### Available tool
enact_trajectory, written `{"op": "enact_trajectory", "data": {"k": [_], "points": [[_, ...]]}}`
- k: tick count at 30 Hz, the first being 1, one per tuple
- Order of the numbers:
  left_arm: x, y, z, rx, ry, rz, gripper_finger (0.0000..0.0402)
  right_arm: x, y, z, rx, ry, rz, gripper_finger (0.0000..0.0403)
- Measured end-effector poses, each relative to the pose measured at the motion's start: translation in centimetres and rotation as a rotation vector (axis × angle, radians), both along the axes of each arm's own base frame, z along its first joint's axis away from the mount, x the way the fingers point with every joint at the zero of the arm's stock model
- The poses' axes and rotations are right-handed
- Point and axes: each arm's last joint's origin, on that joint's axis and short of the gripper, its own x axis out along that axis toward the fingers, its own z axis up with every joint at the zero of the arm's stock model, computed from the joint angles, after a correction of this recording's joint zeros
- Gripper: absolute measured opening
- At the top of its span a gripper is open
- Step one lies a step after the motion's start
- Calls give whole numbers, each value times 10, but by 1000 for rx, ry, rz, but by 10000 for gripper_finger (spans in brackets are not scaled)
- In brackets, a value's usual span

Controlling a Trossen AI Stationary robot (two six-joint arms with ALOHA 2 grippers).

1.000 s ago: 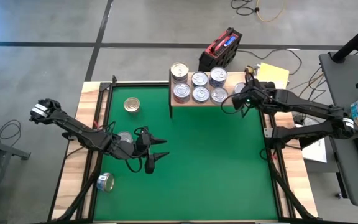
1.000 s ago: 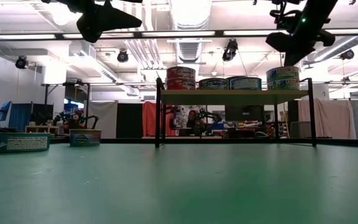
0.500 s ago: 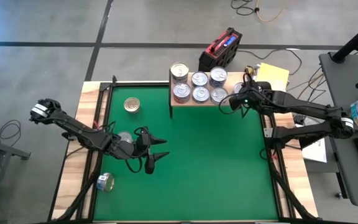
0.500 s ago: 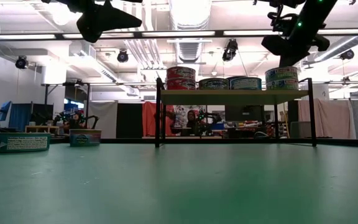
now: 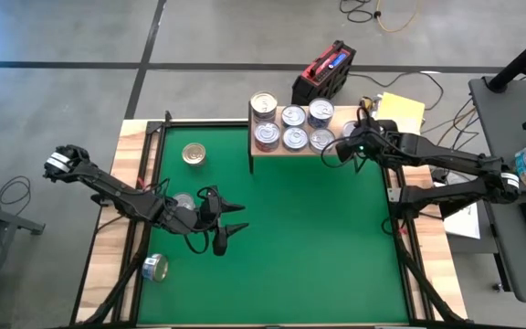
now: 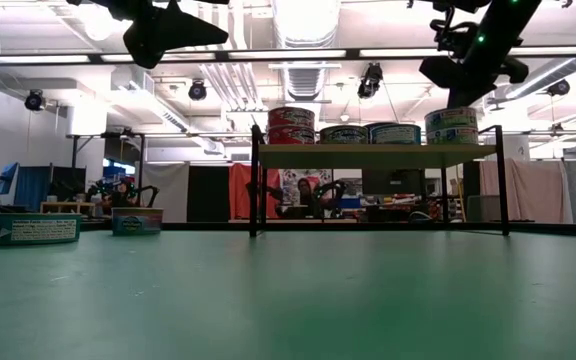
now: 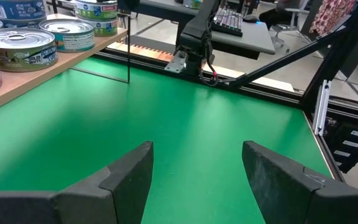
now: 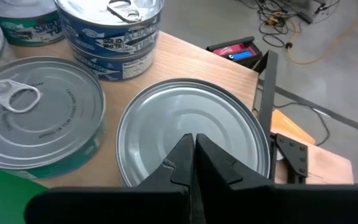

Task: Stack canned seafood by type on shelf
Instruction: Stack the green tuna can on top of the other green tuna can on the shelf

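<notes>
The right gripper (image 8: 193, 163) — fingers pressed shut, holding nothing — hovers over a plain-lidded can (image 8: 191, 134) at the end of the shelf (image 5: 292, 149), other tins just beyond; the left gripper (image 5: 227, 227) hangs open over the green mat (image 5: 309, 238) — empty.

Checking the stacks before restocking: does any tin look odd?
The silver round tin at the light-wood shelf's right end shows a plain ringed face with no pull tab: it looks bottom-up.
</notes>
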Motion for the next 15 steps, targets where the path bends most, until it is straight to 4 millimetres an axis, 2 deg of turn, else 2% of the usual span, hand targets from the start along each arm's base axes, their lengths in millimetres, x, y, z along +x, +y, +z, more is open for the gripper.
{"op": "enact_trajectory", "data": {"k": [15], "points": [[0, 0, 0, 0, -1, 0, 231, 0, 0, 6, -1, -16, 9, 9]]}}
